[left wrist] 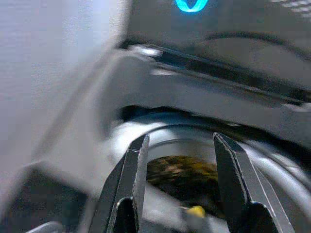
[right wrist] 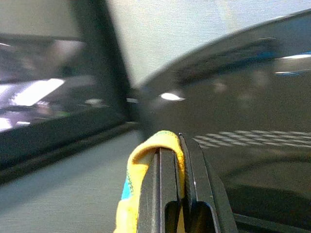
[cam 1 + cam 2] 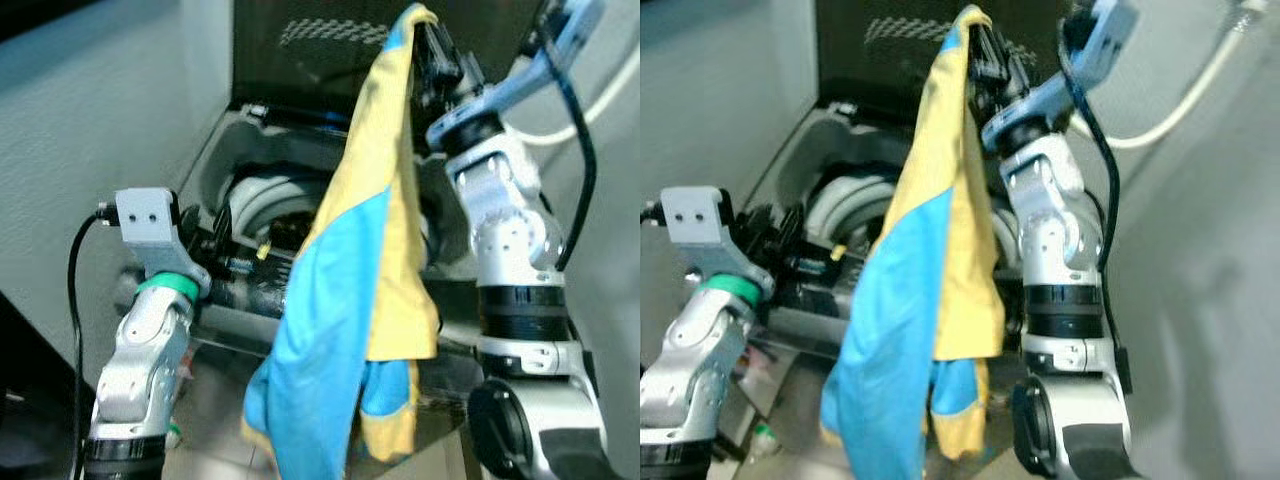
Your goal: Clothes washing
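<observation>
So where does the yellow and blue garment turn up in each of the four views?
Left eye view: yellow and blue garment hangs down the centre from the right gripper.
Right eye view: centre-left, hanging from top to bottom.
Left wrist view: not in it; the open jaws of the left gripper face the washer drum.
Right wrist view: a yellow fold pinched low at centre.
Shared landmark: the washer's lid.

One garment (image 3: 345,300), one washing machine (image 3: 250,150), two hands (image 3: 425,45) (image 1: 180,160)

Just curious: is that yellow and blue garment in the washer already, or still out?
Out. The garment hangs from the right claw, above the washer's open drum.
</observation>
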You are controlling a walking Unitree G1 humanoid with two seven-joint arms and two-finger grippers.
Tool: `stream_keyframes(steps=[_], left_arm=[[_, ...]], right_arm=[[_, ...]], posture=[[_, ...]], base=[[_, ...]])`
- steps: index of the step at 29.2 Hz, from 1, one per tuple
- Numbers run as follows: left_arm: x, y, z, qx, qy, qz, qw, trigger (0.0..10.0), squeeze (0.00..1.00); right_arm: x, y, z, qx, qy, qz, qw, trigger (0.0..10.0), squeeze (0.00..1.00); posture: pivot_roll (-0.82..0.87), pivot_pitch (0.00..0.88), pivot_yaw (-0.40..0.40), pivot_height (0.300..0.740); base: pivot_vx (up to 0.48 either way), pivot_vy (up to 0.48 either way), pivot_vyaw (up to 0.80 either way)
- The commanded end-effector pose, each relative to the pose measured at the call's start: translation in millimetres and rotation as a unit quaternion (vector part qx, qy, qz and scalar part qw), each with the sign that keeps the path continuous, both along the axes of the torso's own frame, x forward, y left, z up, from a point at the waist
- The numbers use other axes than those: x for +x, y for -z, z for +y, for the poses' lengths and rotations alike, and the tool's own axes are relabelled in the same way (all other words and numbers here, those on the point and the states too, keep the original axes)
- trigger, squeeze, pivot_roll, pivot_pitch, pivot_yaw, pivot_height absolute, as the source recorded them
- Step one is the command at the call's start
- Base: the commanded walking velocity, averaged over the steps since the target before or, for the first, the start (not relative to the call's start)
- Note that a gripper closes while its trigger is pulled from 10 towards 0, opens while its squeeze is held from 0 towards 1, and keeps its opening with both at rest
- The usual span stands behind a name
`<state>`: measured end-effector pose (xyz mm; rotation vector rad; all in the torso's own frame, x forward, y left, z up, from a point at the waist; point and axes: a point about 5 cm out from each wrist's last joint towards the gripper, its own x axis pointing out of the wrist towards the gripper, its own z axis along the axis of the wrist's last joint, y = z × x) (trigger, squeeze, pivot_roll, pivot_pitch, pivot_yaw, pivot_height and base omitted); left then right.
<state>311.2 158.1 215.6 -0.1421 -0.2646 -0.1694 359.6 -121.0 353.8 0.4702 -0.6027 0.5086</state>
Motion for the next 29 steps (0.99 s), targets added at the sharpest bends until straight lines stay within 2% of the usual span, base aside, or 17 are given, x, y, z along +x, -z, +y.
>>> stream_keyframes(steps=[1,24,29], left_arm=[[-1.4,2,-1.7,-0.001,0.004,0.004,1.000,10.0,0.00],[-3.9,-1,-4.4,-0.005,0.011,-0.002,1.000,10.0,0.00],[-4.8,-2,-4.0,-0.009,0.012,-0.004,1.000,10.0,0.00]], right_arm=[[-2.0,-2,3.0,-0.003,0.001,-0.005,1.000,10.0,0.00],[0.0,-1,5.7,0.001,0.019,0.008,1.000,10.0,0.00],[3.3,8,9.5,-0.024,0.030,0.024,0.999,10.0,0.00]], posture=[[0.08,0.032,-0.057,0.740],[0.09,0.038,-0.065,0.740],[0.09,0.037,-0.070,0.740]], base=[[0.000,0.000,-0.80],[0.000,0.000,-0.80],[0.000,0.401,0.00]])
